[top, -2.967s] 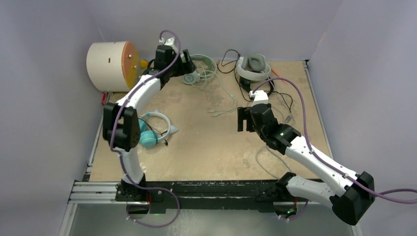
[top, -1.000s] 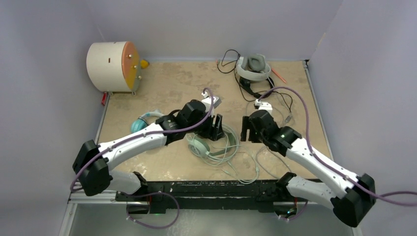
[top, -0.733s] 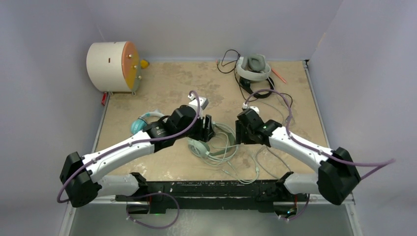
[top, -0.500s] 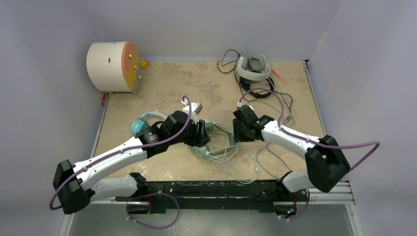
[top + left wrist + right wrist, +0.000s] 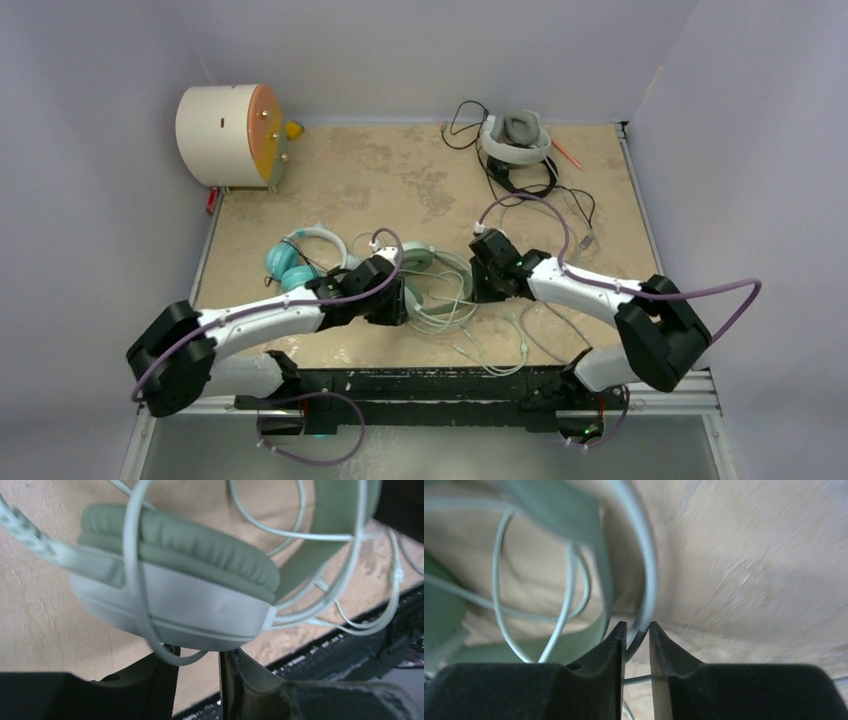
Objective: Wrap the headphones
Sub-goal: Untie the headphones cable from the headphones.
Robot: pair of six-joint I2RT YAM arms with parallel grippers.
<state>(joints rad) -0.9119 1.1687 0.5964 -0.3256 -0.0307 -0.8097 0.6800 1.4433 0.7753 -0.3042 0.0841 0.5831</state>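
Left arm (image 5: 260, 320): white shells, black joint housings.
Right arm (image 5: 590, 290): the same white and black.
Purple cable (image 5: 700, 292): one loops along each arm.
Left claw (image 5: 199, 666): matte black fingers.
Right claw (image 5: 638, 628): black fingers, tapered tips.
Bases: black, on a black rail (image 5: 430, 385) at the table's (image 5: 380, 170) near edge.

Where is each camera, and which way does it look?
Top external: high above and behind, looking down on the table; left arm and right arm meet at the mint-green headphones.
Left wrist: on the left arm, facing an ear cup; left end effector shows.
Right wrist: on the right arm, facing the cord; right end effector shows.
Shared: all see those headphones.
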